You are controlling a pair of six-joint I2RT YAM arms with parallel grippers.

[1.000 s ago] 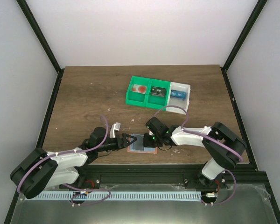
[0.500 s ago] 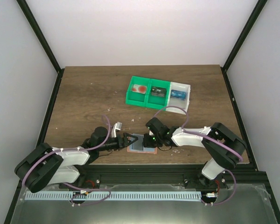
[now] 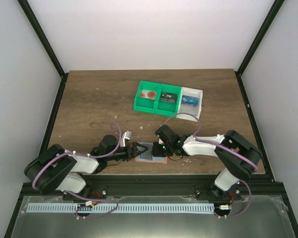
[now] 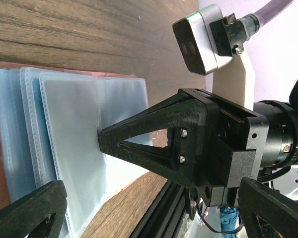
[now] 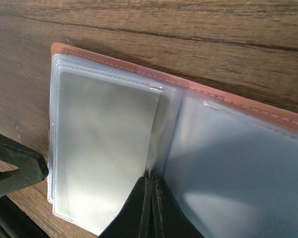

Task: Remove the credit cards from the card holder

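Open card holder (image 3: 152, 154) flat on the counter (image 3: 89, 104), both sets of jaws at it.
We note the right jaws closed, tips set on a clear sleeve (image 5: 104, 148) beside the holder's middle fold. The left jaws stand wide open, holding nothing, at the holder's left edge. The sleeves fan out light blue; credit cards inside them we cannot make out. The green bin (image 3: 139, 106) lies well beyond the holder.

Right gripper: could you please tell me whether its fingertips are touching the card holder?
Touching. The right wrist view shows the shut right gripper with its tip pressed into the sleeve fold of the open card holder.
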